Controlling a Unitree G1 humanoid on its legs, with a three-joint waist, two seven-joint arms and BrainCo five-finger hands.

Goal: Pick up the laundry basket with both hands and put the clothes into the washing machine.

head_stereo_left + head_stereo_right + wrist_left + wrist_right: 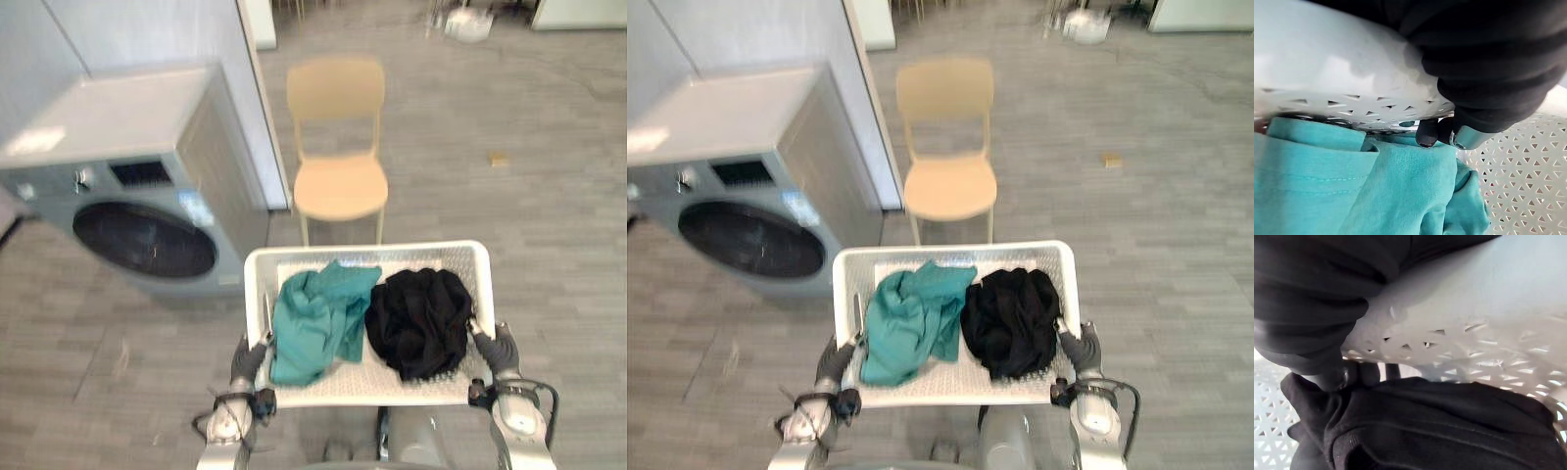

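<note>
Basket (362, 251) rim | left robot hand (250, 358) curled | right robot hand (499, 349) curled

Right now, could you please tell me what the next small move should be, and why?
Probably turn left, toward the washing machine, which stands ahead on the left. The left hand and right hand grip the basket, and a chair stands straight ahead.

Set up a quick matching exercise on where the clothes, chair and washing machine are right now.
Things: 1 teal garment; 2 black garment; 3 chair; 4 washing machine.
Places: A just beyond the far rim of the basket; B in the basket, robot's-left half; C on the floor, ahead-left of the basket; D in the basket, robot's-right half.
Pairs: 1-B, 2-D, 3-A, 4-C.
</note>
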